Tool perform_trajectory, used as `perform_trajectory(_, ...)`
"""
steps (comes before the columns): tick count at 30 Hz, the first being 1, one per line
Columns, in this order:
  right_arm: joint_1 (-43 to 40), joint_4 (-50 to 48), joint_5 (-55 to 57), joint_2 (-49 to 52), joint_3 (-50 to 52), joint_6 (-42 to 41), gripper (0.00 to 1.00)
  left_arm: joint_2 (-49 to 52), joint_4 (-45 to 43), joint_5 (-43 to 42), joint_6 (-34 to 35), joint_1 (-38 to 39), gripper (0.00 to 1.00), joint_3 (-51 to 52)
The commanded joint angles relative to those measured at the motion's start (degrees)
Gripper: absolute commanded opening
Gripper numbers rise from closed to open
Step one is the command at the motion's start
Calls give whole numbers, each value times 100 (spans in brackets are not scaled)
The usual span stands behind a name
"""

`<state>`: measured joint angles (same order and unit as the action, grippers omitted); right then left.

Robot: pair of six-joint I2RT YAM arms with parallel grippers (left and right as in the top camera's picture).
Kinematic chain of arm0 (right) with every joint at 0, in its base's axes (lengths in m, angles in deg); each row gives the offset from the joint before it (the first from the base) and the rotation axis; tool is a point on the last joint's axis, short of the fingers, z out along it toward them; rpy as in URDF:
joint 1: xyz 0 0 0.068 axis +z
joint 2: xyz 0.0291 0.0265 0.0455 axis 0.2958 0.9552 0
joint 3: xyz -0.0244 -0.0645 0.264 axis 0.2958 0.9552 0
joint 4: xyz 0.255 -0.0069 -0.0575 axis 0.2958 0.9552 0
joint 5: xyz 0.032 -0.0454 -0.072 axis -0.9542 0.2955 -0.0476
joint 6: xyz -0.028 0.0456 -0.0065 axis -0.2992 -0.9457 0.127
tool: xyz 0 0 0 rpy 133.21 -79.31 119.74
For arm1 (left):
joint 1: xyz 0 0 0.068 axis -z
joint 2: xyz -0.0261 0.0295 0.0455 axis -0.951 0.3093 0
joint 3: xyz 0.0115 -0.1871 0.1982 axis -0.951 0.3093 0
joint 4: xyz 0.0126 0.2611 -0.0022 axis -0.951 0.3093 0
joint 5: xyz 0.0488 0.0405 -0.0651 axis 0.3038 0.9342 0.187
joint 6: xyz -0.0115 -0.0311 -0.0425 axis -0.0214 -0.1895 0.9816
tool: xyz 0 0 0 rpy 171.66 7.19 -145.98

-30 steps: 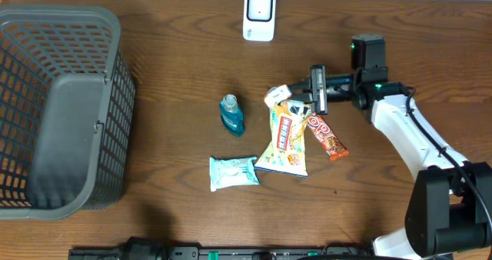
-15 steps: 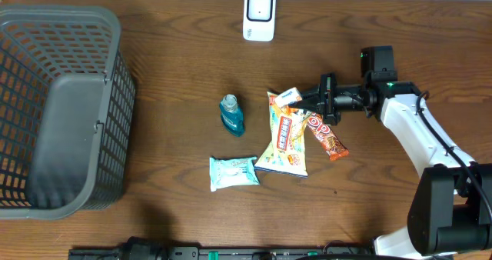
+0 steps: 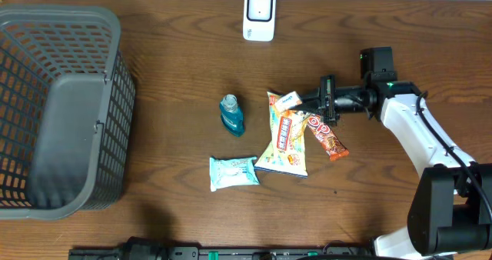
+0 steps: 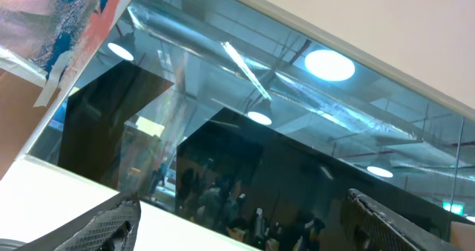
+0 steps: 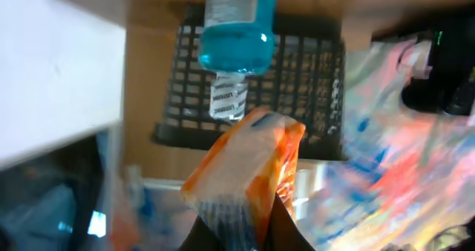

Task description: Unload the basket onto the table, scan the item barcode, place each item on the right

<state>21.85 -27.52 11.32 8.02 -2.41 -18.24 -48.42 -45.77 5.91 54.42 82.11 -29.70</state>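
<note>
Now | right gripper (image 3: 302, 102) clamped on small orange packet (image 3: 287, 99) | left gripper (image 4: 237, 203) wide, empty

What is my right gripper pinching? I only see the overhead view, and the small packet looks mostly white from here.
Observer: In the right wrist view it is a small orange plastic packet, clamped at its ridged end in the right gripper.
Operator: Any barcode on it?
Observer: I cannot tell. The side facing that camera is blurred orange wrapper, and no clear bars show.
Operator: And the left arm? It is out of my picture.
Observer: The left wrist camera points up at ceiling lights. The left gripper is open, its fingertips wide apart with nothing between them.
</note>
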Motion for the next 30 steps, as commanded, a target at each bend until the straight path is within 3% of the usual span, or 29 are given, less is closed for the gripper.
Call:
perform_trajectory(1, -4, -4, 291, -7, -48, 2809, 1, -7, -20, 55, 48, -22, 86, 13)
perform_trajectory(4, -4, -4, 369, -7, -48, 4739, 1, -7, -2, 55, 48, -20, 86, 13)
perform_trajectory(10, -4, -472, 339, -7, -48, 6485, 1, -7, 2, 55, 48, -22, 86, 13)
perform_trajectory(16, -4, -933, -1023, -7, -48, 9215, 1, -7, -2, 57, 46, -22, 86, 90)
perform_trajectory(18, -2, -992, -1801, -7, -48, 10677, 1, -7, -9, 122, 50, -22, 86, 173)
perform_trajectory(21, 33, -988, -1812, -7, -48, 11958, 1, -7, -70, 415, 48, -22, 86, 328)
perform_trajectory(30, 153, -1064, -1812, -9, -48, 13341, 1, -7, -153, 960, 48, -20, 86, 490)
